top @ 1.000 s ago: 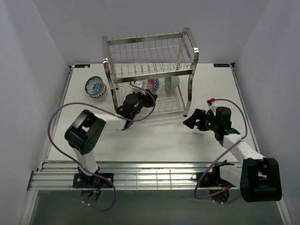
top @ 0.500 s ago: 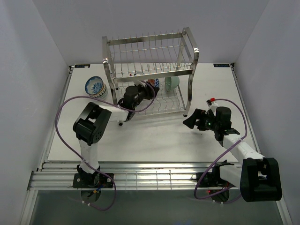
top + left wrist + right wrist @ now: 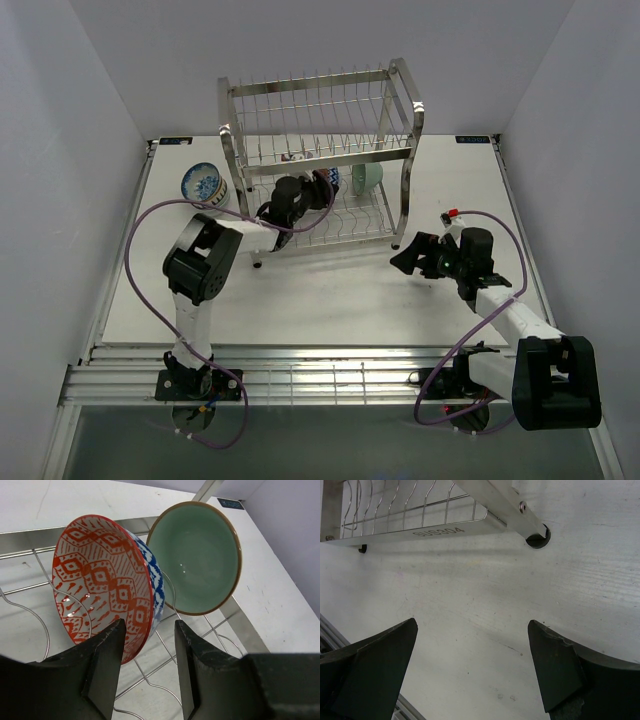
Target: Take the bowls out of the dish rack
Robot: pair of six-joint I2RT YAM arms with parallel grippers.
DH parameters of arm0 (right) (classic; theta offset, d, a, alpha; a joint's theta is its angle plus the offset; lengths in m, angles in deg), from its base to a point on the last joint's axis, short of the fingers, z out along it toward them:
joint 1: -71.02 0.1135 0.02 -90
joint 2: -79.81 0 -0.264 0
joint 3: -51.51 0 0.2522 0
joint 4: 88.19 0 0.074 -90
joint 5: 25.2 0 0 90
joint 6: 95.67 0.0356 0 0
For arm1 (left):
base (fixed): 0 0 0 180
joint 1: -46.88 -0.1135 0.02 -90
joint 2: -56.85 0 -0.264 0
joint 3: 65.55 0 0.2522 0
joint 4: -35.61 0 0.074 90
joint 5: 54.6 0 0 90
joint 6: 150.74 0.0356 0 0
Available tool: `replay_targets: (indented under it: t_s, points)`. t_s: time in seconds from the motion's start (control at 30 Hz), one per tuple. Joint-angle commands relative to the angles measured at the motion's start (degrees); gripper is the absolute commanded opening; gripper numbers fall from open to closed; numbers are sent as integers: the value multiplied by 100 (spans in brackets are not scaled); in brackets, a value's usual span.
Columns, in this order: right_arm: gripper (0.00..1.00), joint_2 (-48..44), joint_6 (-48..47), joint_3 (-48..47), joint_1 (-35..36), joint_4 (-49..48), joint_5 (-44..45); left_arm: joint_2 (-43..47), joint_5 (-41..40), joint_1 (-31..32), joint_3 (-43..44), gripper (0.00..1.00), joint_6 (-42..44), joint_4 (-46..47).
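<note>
**Rack, lower tier: two bowls, left pincer at the red one**

- Rack (image 3: pixel 401 100): stands at the back middle of the table (image 3: pixel 330 295). The upper tier shows only wires.
- Red bowl (image 3: pixel 102 580): on edge in the lower tier, leaning between wire loops (image 3: pixel 30 612). The mint bowl (image 3: pixel 197 555) stands on edge just behind it, and their rims overlap in the wrist view.
- Blue-white bowls (image 3: pixel 204 186): stacked on the table left of the rack, near its left post.
- Left pincer (image 3: pixel 149 630): inside the lower tier, partly open. Its fingers (image 3: pixel 105 670) straddle the red bowl's lower rim. Whether they touch it cannot be told, and there is no firm hold.
- Right pincer (image 3: pixel 472 625): spread wide, holding nothing, over bare table just off the rack's front right foot (image 3: pixel 538 537).
- Purple cable (image 3: pixel 140 225): loops from the left arm out over the table.
- Change over the last second: the left arm has moved from the rack's front edge in under the upper tier. The right arm and the stack are unchanged.
</note>
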Motion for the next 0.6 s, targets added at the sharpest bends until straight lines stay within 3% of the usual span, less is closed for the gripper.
replay_targets:
  t_s: [0.0, 0.3, 0.57]
  points:
    - [97, 43, -67, 109, -36, -267, -76, 98, -437, -2, 319, 54, 51, -439]
    - [97, 87, -58, 110, -36, -285, -84, -192, 125, -2, 679, 50, -36, -289]
    - [97, 122, -67, 110, -36, -294, -102, -315, -68, -2, 741, 35, -256, -702]
